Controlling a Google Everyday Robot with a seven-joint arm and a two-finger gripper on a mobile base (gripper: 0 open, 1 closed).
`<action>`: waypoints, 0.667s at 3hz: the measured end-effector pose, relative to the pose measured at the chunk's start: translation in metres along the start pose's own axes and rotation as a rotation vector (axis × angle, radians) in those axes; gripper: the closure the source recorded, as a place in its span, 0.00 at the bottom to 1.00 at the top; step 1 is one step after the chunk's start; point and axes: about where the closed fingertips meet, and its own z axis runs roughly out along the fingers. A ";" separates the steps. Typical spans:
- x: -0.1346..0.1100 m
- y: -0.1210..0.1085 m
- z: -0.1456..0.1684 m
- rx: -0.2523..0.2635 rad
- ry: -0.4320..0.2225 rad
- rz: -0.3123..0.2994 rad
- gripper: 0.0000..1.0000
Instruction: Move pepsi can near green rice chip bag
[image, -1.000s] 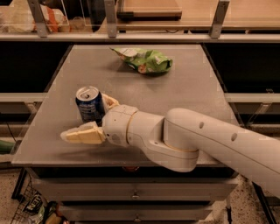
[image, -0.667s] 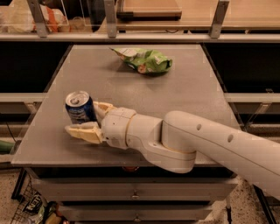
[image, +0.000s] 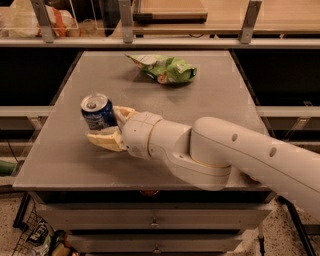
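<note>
The pepsi can, dark blue with a silver top, is at the left middle of the grey table and leans slightly to the left. My gripper reaches in from the right, with its cream fingers closed around the can's lower body, one behind it and one in front. The green rice chip bag lies flat and wrinkled at the table's far middle, well apart from the can.
A rail and shelf run behind the table, with an orange-and-white packet at the far left. Drawers sit under the table front. My thick white arm covers the front right of the table.
The gripper closed in on the can. The can now sits slightly higher and further from the front edge, tilted between the fingers.
</note>
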 end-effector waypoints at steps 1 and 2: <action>-0.021 -0.059 -0.011 0.155 -0.001 -0.015 1.00; -0.025 -0.120 -0.023 0.315 0.036 0.004 1.00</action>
